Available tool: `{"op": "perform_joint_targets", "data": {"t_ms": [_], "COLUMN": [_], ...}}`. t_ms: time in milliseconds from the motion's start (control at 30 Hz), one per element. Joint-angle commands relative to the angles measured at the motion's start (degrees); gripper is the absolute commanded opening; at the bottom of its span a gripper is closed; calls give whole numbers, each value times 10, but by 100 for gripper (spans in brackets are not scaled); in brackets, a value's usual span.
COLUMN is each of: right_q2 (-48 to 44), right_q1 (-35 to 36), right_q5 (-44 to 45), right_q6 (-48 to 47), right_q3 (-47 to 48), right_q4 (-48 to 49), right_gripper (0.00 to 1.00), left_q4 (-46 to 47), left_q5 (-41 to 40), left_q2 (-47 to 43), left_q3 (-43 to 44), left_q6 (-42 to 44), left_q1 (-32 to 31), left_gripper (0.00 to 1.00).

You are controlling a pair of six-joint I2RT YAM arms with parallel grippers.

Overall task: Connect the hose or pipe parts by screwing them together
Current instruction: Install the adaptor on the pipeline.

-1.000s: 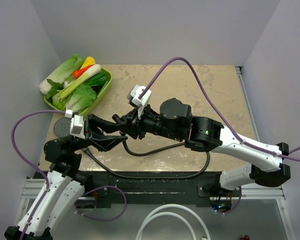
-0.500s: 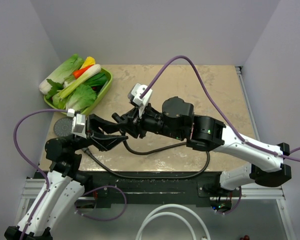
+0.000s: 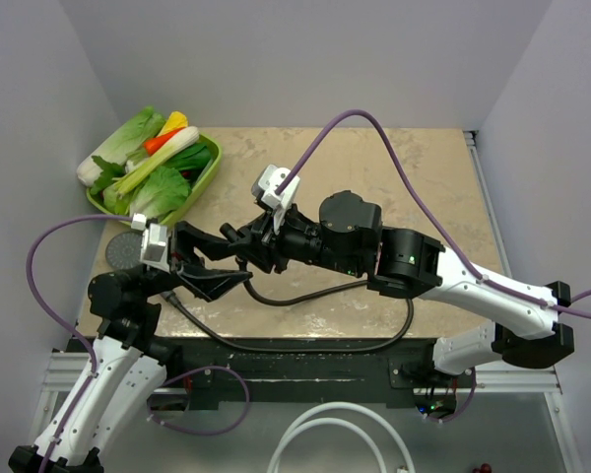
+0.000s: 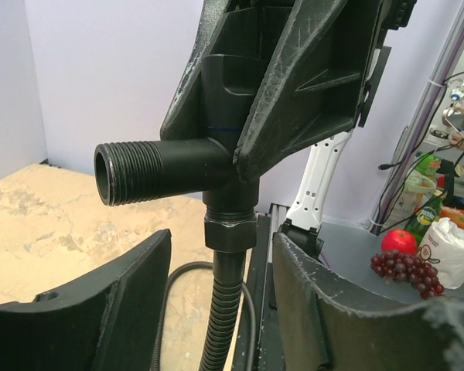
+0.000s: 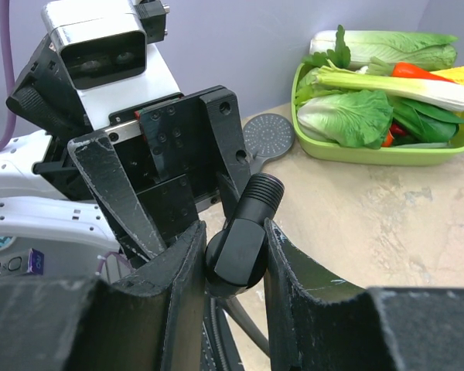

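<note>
**Stage of assembly: first joint made, shower head already attached.**

The right gripper (image 5: pixel 233 232) is clamped on the body of the small black T-shaped fitting (image 4: pixel 185 158) and holds it in the air above the tabletop (image 3: pixel 414 177). In the left wrist view, the end nut (image 4: pixel 230 232) of the dark-brown flexible hose (image 4: pixel 220 325) sits up against the fitting's lower port, with a little thread still showing between the two. This joint therefore appears to be mostly screwed on; whether it is fully tight cannot be judged.

The left gripper (image 4: pixel 223 247) is level with the nut and the hose. Its fingers (image 4: pixel 85 301) stand apart on either side, with a clear gap to both, and grasp nothing.

The fitting's side port (image 4: pixel 127 174) shows bare thread and carries no part. From the nut the hose hangs down and trails in a loop across the tabletop toward the near edge. Its other end is joined to the shower head.

The round grey shower-head disc (image 5: pixel 267 135) lies flat on the tabletop at the left. It is near the green tray (image 5: pixel 387 157) of vegetables, well apart from both grippers, and joined to the far end of the hose.

As far as the views show, both connections are done or nearly done. The nut at the fitting may still need a final tightening.
</note>
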Motion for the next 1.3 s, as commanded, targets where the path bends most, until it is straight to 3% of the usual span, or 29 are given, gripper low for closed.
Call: {"op": "perform_joint_targets", "data": {"t_ms": [0,67,400,500,633,867,933,1000,1033,1067,1100,1267], "right_q2": [-7,-7,-7,-5,-5,-5,-1,-1,-2,-5,-7,-35], "right_q1": [1,1,2,2,2,2,2,2,2,2,2,1], "right_q5": [-9,-10,-16,-19,-19,-23,-24,-19,-4,5,14,31], "right_q6": [-8,-8,-8,-8,-7,-2,-1,1,0,-5,-9,-42], "right_q3": [26,25,22,22,20,12,12,12,14,19,23,73], "right_q4": [28,28,32,32,35,45,43,39,30,26,20,4], "right_gripper": [0,0,0,0,0,0,6,21,30,52,58,63], "left_q4": [27,32,46,55,58,52,52,48,47,45,41,37], "left_q5": [-3,-3,-3,-3,-2,-3,-7,-9,-9,-9,-9,-4], "left_q2": [0,1,2,2,1,-1,-1,-3,-4,-5,-6,-9], "left_q3": [21,23,20,18,16,14,14,13,13,14,14,11], "left_q6": [-11,-14,-25,-28,-27,-23,-22,-21,-20,-18,-17,-15], "left_q1": [2,2,2,2,2,2,2,2,2,2,2,2], "left_gripper": [56,51,45,33,2,0,0,0,0,0,0,0]}}
